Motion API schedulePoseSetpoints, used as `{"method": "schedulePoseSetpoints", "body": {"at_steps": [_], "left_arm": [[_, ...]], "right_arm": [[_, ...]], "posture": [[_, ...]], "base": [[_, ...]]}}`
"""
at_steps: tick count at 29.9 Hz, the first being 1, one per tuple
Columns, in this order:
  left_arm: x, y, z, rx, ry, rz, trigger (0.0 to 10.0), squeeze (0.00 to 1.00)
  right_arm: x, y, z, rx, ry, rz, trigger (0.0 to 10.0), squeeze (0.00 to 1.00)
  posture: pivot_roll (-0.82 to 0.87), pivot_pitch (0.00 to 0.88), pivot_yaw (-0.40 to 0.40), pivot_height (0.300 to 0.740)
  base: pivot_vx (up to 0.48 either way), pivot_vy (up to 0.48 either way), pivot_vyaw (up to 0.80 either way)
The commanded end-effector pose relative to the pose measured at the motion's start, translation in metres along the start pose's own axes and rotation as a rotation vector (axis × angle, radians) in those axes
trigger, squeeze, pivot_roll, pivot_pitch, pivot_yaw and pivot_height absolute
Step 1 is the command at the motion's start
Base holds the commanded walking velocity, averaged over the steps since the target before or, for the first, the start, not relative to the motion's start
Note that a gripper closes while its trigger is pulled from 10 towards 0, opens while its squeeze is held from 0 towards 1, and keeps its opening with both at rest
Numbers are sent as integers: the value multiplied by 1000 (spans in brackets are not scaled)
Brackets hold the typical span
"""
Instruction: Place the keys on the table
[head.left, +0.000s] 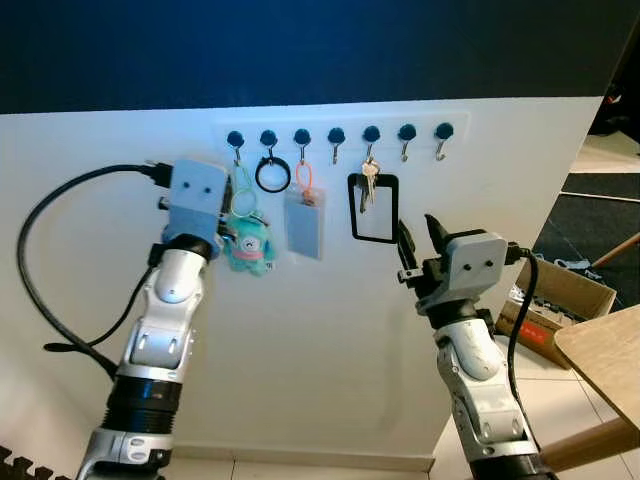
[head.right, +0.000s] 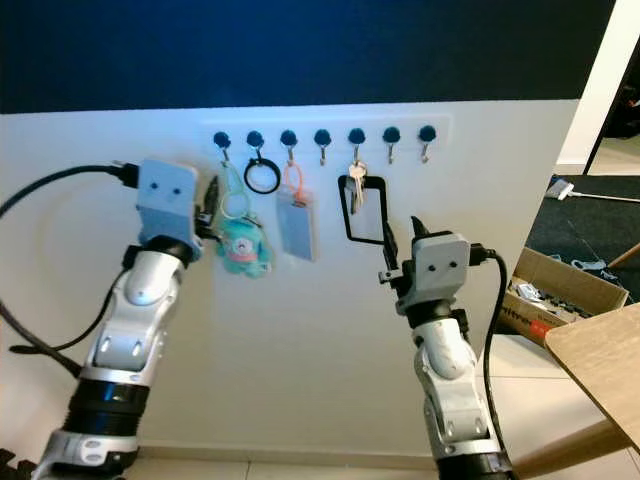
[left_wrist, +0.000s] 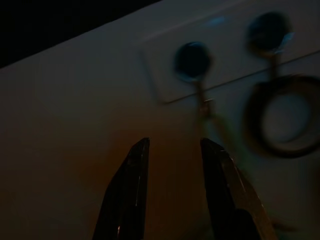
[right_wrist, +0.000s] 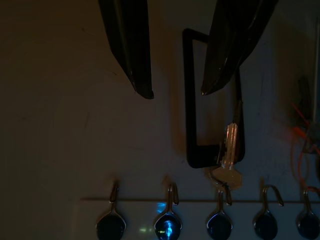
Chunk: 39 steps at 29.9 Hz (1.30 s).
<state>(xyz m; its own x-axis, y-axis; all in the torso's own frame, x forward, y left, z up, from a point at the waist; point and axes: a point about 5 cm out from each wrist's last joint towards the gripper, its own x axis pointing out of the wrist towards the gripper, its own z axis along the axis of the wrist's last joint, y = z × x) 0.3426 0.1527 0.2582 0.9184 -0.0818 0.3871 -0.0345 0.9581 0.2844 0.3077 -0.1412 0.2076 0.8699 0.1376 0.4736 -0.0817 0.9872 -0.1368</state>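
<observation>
The silver keys (head.left: 368, 184) hang with a black rectangular loop (head.left: 374, 208) from the fifth hook of a white wall rack (head.left: 340, 133). Just below and to their right, the right hand (head.left: 416, 240) is raised with its fingers parted, gripping nothing. The left hand (left_wrist: 171, 150), likewise open and empty, is lifted near a teal plush charm (head.left: 250, 246), a black ring (head.left: 272, 175) and a grey card holder (head.left: 305, 221). A wooden worktop (head.left: 606, 351) juts in at far right.
</observation>
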Motion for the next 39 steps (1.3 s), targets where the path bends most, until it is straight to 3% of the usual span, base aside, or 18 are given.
{"method": "schedulePoseSetpoints", "body": {"at_steps": [1,8,13,15,16,17,20,21,22,24,28,29,30,31,32,33,39], "left_arm": [[-1,-8,-1,-32,13,-29,9373,0],[1,-15,-3,-43,21,-37,9294,0],[8,-13,-5,-45,31,-11,7569,0],[9,-12,-5,-46,32,-7,7451,0],[10,-11,-5,-49,33,-2,4824,0],[11,-9,-6,-51,36,3,3255,0],[11,-7,-7,-53,42,13,3059,0],[11,-7,-7,-53,43,16,1922,0],[11,-7,-7,-53,43,16,1922,0],[10,-5,-7,-51,41,18,157,0],[8,-4,-6,-50,37,20,0,0],[6,-3,-6,-55,35,18,275,0],[4,-3,-5,-60,30,14,3255,0],[4,-3,-5,-60,30,14,3255,0],[2,-3,-4,-64,23,17,8431,0],[-1,-1,0,-72,4,33,10000,0],[-9,6,15,-13,-97,94,10000,0]], "right_arm": [[0,1,-1,10,5,2,10000,0],[0,1,-1,9,6,-1,10000,0],[0,1,-1,11,4,1,10000,0],[0,1,-1,11,4,1,10000,0],[0,1,-1,11,3,1,10000,0],[1,1,-1,10,3,2,10000,0],[1,1,-1,8,2,3,10000,0],[1,1,0,8,1,3,10000,0],[1,1,0,8,1,3,10000,0],[2,0,0,7,-1,3,10000,0],[1,1,0,7,-1,4,10000,0],[1,1,0,7,-1,5,10000,0],[1,1,0,8,-1,5,10000,0],[1,1,0,8,-1,5,10000,0],[1,1,0,9,0,6,10000,0],[1,1,0,9,0,6,10000,0],[1,2,-1,12,2,8,10000,0]], "posture": [[-5,64,62,740],[-7,64,62,740],[-6,64,62,740],[-6,64,62,740],[-11,60,59,740],[-11,60,59,740],[-15,58,58,740],[-15,58,58,740],[-15,58,58,740],[-15,58,58,740],[-10,56,57,740],[-9,55,58,740],[-7,56,58,740],[-7,56,58,740],[-7,56,58,740],[-5,57,58,740],[4,59,57,740]], "base": [[0,0,0],[0,0,0],[0,0,0],[0,0,0],[0,0,0],[0,0,0],[0,0,0],[0,0,0],[0,0,0],[0,0,0],[0,0,0],[0,0,0],[0,0,0],[0,0,0],[0,0,0],[0,0,0],[0,0,0]]}}
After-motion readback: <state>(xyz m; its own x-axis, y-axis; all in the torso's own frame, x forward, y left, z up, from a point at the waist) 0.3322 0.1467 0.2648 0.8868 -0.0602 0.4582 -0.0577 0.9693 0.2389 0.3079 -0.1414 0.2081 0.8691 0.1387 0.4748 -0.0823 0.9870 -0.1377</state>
